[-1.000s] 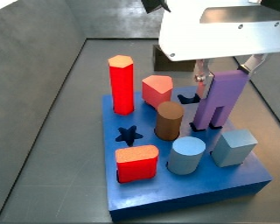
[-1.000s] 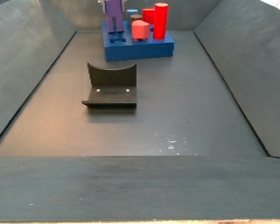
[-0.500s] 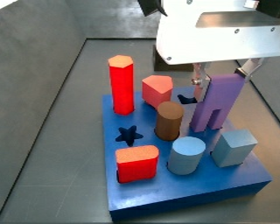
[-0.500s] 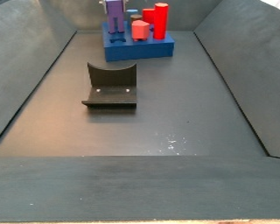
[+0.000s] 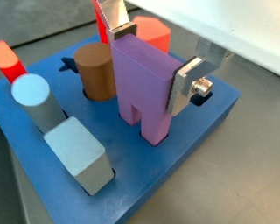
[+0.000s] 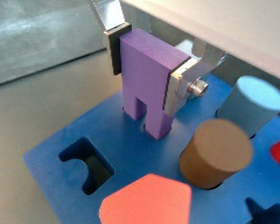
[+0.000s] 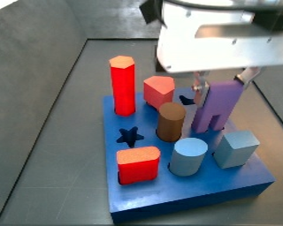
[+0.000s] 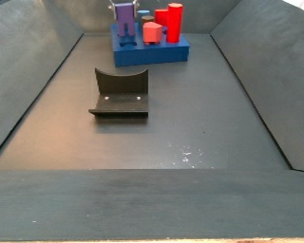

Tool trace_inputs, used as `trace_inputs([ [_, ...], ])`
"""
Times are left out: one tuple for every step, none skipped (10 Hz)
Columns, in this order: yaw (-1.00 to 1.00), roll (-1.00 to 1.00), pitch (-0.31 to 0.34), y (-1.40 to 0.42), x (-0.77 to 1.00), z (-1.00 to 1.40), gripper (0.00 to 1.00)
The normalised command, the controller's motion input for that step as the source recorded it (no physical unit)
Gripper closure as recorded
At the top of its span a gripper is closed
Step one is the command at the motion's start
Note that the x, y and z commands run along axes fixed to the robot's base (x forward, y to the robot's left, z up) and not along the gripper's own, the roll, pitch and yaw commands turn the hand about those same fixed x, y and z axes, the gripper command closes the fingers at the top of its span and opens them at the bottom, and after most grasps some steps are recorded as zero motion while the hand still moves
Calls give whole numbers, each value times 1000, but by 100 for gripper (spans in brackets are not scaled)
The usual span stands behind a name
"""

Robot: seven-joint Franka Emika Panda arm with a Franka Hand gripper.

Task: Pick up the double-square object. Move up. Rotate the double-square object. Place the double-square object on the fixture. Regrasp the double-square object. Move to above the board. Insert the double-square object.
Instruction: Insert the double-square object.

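The gripper (image 5: 154,63) is over the board (image 5: 184,144), its two silver fingers (image 6: 185,77) closed flat against opposite faces of the double-square object (image 5: 146,87), and the purple block stands upright with its stepped lower end down at the blue surface. In both wrist views the foot of it sits right at its cut-out; whether it is already a little way in I cannot tell, but this reads as the insertion step, the last of the task. In a side view the double-square object (image 7: 216,108) rises between the brown cylinder (image 7: 170,122) and the pale blue cube (image 7: 237,148), close to both, with the tall red hexagonal prism (image 7: 123,85) well apart on the far side of the board. The fixture (image 8: 121,95) sits alone on the dark floor, well away from the board (image 8: 148,53), its job done. The block looks rigid and light, smooth-sided, probably slippery plastic, so it will not flex but could twist in the pads if it catches the hole's edge. The hold is high on the narrow end faces, which seems the right place: it leaves the stepped end free to go down, and keeps the fingers off the neighbouring pegs.
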Motion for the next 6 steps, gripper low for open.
trace_inputs([
  [-134, 41, 0, 0, 183, -420, 100],
  [-131, 41, 0, -3, 214, -500, 100],
  [-103, 41, 0, 0, 149, -431, 100],
  [-63, 0, 0, 0, 109, -243, 100],
  [0, -39, 0, 0, 0, 0, 100],
  [0, 0, 0, 0, 0, 0, 100],
])
